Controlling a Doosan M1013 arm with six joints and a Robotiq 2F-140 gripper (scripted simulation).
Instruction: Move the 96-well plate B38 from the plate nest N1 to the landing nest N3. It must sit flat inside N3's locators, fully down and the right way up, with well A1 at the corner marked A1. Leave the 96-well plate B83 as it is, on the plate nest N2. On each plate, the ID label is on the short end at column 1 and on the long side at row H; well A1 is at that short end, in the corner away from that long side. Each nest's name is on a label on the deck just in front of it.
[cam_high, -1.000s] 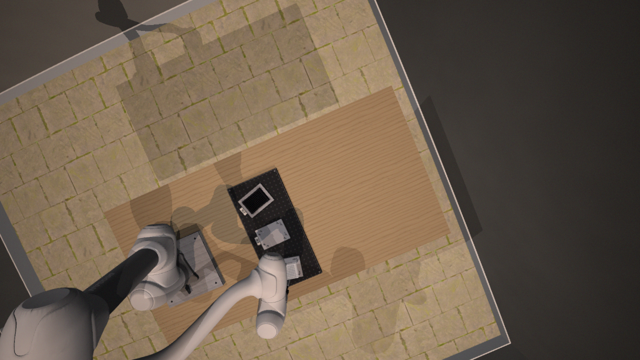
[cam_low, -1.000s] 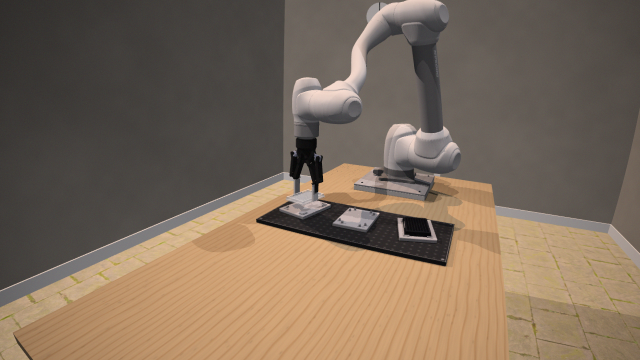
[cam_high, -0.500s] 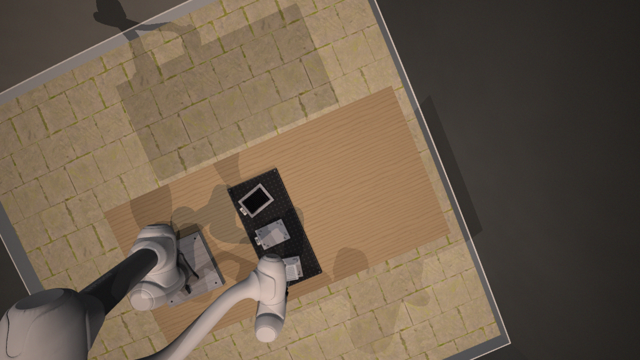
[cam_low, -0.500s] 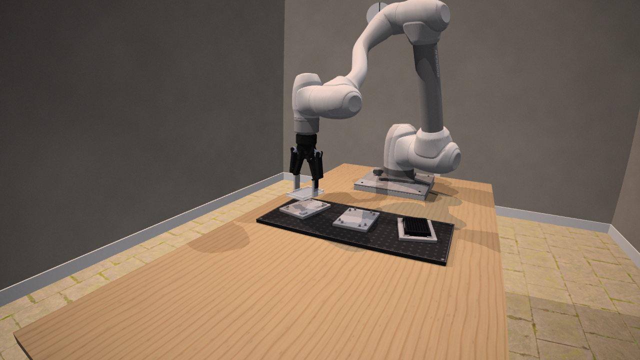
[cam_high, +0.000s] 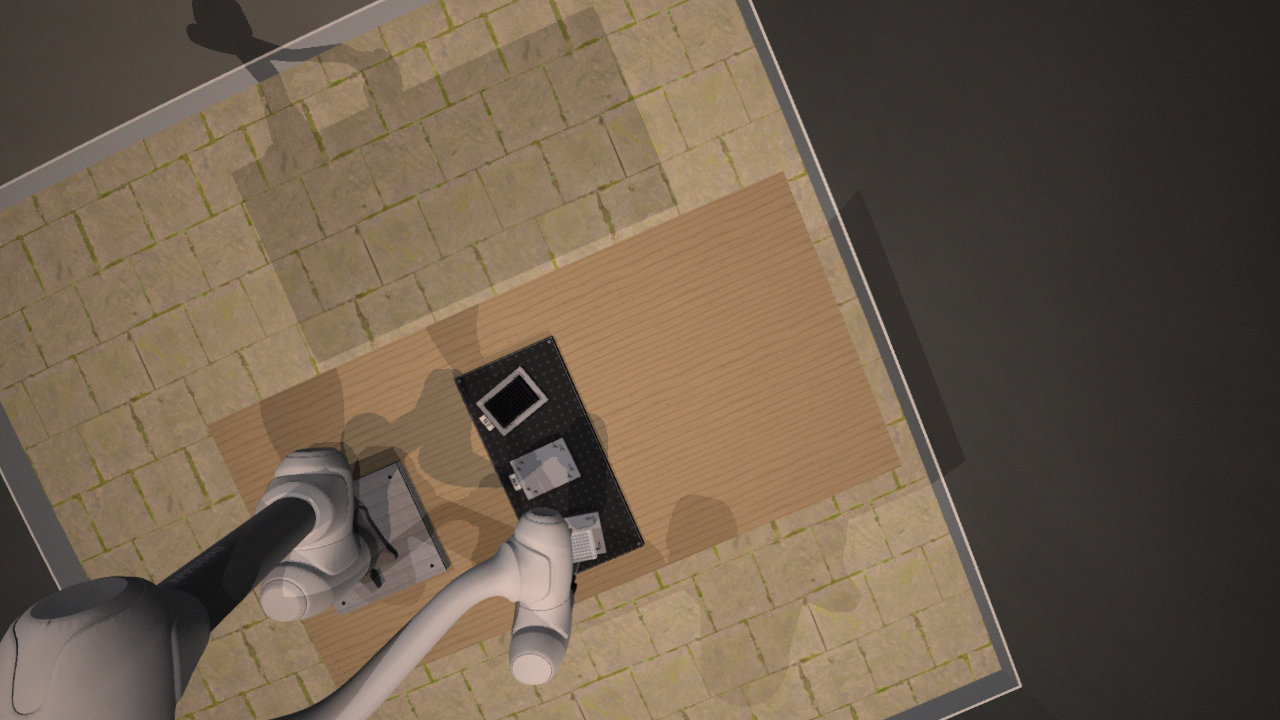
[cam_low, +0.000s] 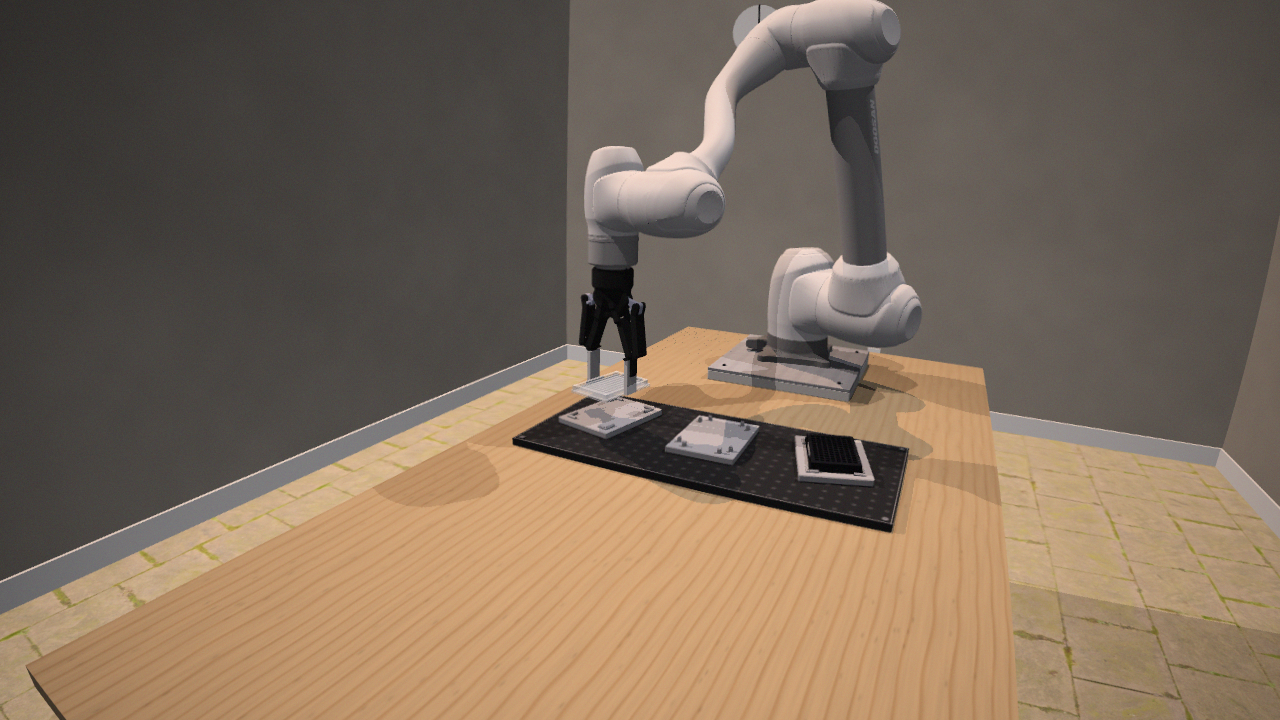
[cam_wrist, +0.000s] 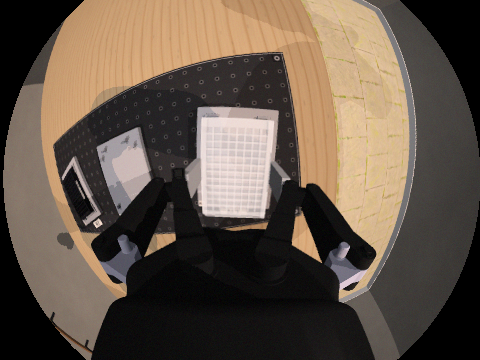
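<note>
Tool (cam_low: 612, 368) clenched on white plate (cam_wrist: 236, 167), held level just above end nest (cam_low: 609, 417); long axis 12-to-6 in wrist view, wells up. Label unreadable.

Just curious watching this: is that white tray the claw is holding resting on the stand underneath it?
No, the white plate hangs in the gripper with a visible gap above the grey nest.

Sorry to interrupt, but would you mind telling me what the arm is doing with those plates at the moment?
The arm's pincer is shut on a clear well plate, holding it level just above the end nest on the black board. The middle nest has no plate on it. A black well plate sits in the nest at the far end, untouched.
</note>
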